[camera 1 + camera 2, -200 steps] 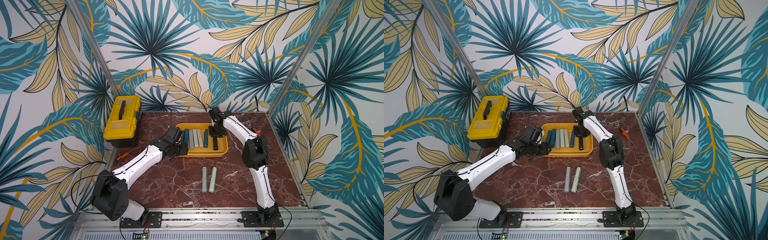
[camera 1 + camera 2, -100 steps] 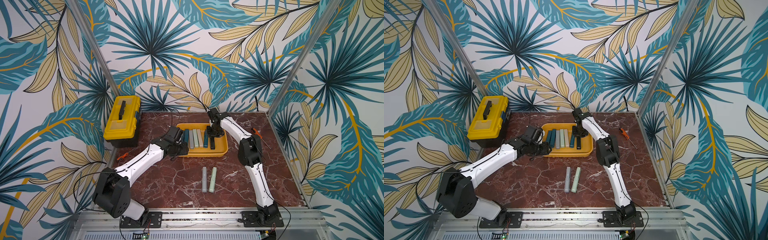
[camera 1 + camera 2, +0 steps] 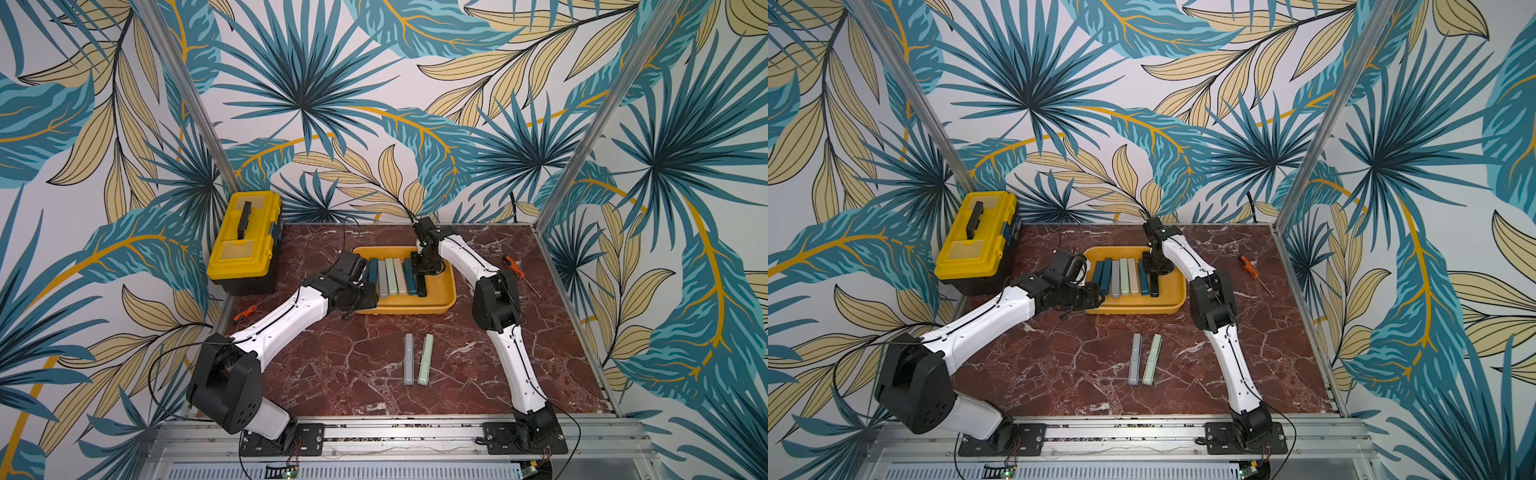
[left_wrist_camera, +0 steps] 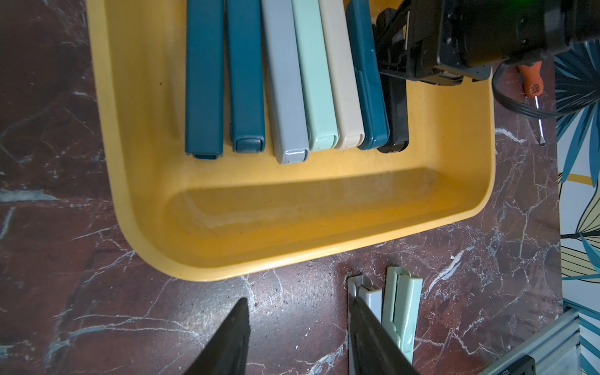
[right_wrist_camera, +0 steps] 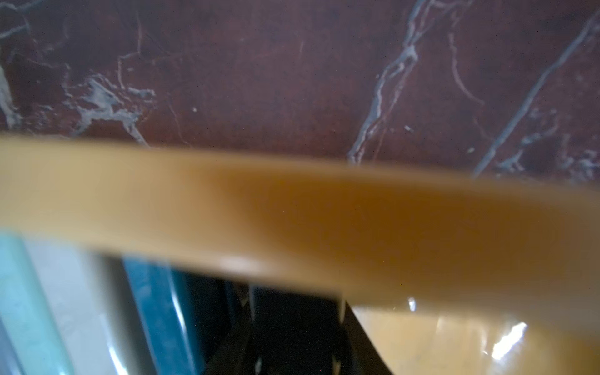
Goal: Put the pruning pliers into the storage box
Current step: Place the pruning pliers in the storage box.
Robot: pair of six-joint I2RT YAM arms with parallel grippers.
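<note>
Currently seven of the pruning pliers (image 4: 285,91) lie side by side in the storage box (image 3: 440,291), which sits toward the back of the marble table (image 3: 353,374). From the left the row runs two dark teal bars, a grey one, a pale green one, a beige one, another dark teal one, and the black bar (image 4: 394,113) last. The right gripper (image 3: 422,272) reaches down into the box at the far end of the black bar. Its dark fingers blend with that bar and the right wrist view is blurred, so I cannot tell whether they grip anything, though they stand partway open. The left gripper (image 4: 298,302) is over bare table just outside the near rim of the box, its fingers (image 4: 227,341) partway apart with nothing between them. Two more pliers lie on the table nearer the arm bases, well apart from the box: the loose grey bar (image 3: 409,359) and the loose pale green bar (image 3: 426,359), parallel and just beside each other. A yellow toolbox (image 3: 245,245) stands at the back left, a small orange-handled tool (image 3: 245,313) lies near its front, and an orange-handled screwdriver (image 3: 519,276) lies to the right of the box
</note>
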